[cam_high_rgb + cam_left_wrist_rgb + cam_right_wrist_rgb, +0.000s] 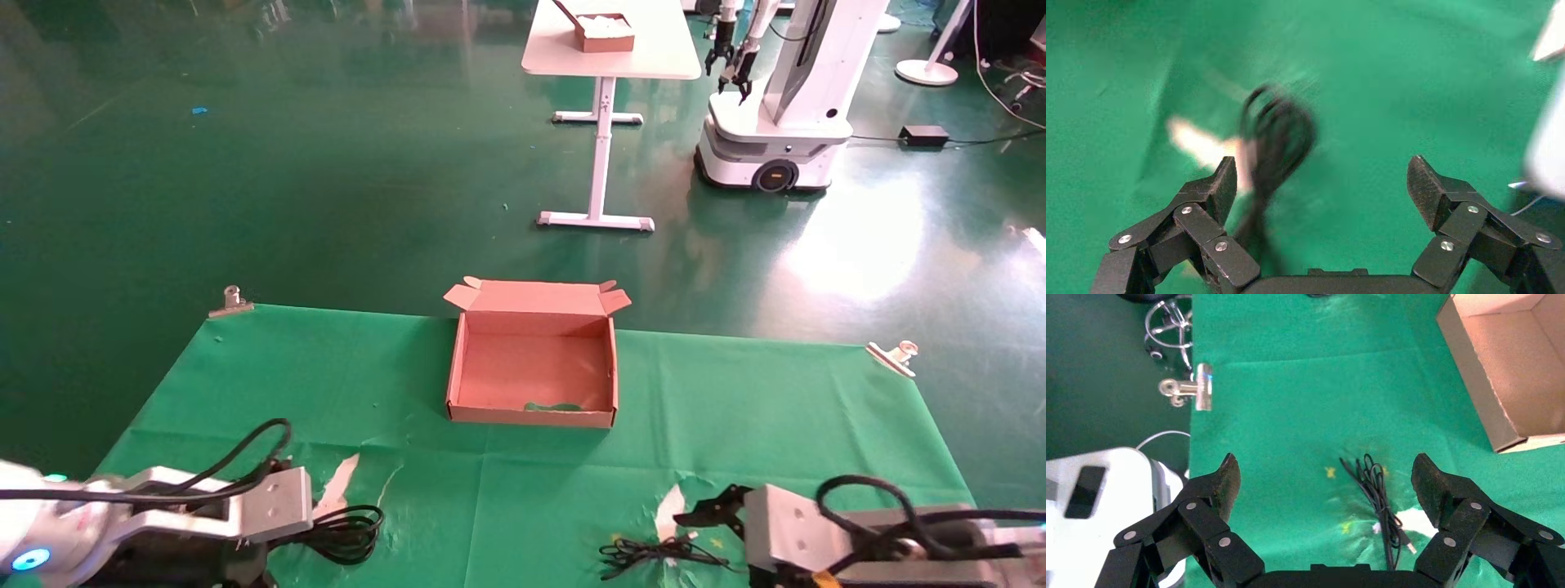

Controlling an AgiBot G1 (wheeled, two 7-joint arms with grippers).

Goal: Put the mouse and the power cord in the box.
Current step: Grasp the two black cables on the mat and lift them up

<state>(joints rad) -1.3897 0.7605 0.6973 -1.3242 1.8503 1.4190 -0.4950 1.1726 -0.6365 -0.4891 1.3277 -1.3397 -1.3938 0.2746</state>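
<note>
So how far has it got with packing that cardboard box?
Nothing is packed yet. The shallow brown cardboard box sits open on the green cloth with neither item inside. In hand: nothing, though the left hand is open over the thick looped black power cord, and the right hand is open over a thin black cable. The mouse body isn't visible. Both items remain to be placed.

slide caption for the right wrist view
Open right gripper above thin black cable on green cloth, brown cardboard box nearby.
</note>
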